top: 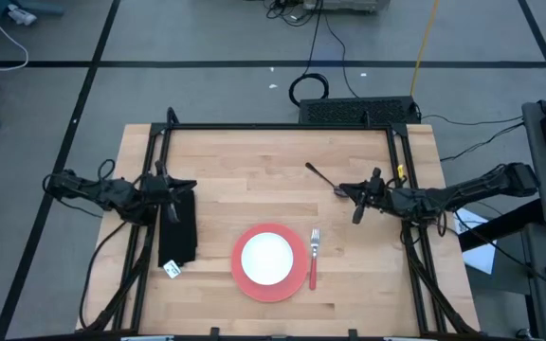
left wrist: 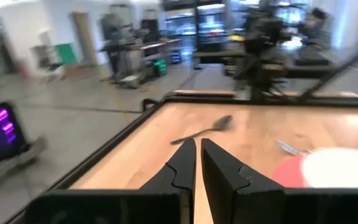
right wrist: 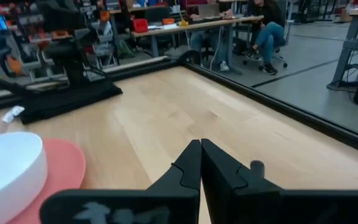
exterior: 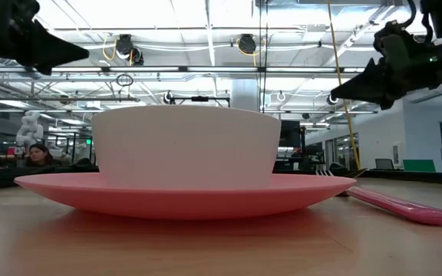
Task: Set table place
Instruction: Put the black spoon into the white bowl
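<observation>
Pink plate (top: 254,281) with bowl (top: 267,257) and fork (top: 314,254) sits on the table (top: 245,170); spoon (top: 322,177) lies diagonally just ahead of the empty, closed right claw (top: 341,191) (left claw (top: 193,186), closed and empty, is far off).

We see the table (top: 254,189) — a large rectangular light-wood butcher-block top of narrow planks, lying flat and level. Black metal frame rails run along its back and down both sides — we see grey tiled floor all around it.
</observation>
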You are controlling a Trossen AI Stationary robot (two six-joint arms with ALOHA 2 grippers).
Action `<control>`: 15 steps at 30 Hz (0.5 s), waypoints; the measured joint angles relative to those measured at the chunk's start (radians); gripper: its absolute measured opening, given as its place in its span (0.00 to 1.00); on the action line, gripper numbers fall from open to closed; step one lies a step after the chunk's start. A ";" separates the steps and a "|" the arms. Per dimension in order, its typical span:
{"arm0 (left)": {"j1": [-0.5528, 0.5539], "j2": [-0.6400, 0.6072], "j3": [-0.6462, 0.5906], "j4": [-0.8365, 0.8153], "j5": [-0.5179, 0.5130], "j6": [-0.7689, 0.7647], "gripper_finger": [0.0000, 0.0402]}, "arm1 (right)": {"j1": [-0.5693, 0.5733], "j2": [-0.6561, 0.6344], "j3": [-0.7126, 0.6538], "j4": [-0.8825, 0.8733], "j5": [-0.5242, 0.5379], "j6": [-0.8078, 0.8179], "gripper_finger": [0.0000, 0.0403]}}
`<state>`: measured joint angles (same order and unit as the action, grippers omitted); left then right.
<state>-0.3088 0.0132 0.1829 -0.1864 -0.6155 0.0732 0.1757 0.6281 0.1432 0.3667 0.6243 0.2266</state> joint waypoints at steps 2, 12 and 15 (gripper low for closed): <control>0.001 0.000 0.000 -0.014 -0.039 -0.026 0.08 | 0.000 0.000 0.000 -0.001 0.000 -0.005 0.00; 0.001 0.092 0.000 0.010 -0.042 0.004 0.08 | 0.000 0.002 0.001 -0.007 -0.001 -0.007 0.00; 0.001 0.119 0.000 0.011 -0.052 0.009 0.08 | -0.004 0.010 0.001 -0.015 -0.067 -0.007 0.00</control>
<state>-0.3080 0.1324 0.1829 -0.1758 -0.6680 0.0819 0.1713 0.6382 0.1444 0.3515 0.5568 0.2195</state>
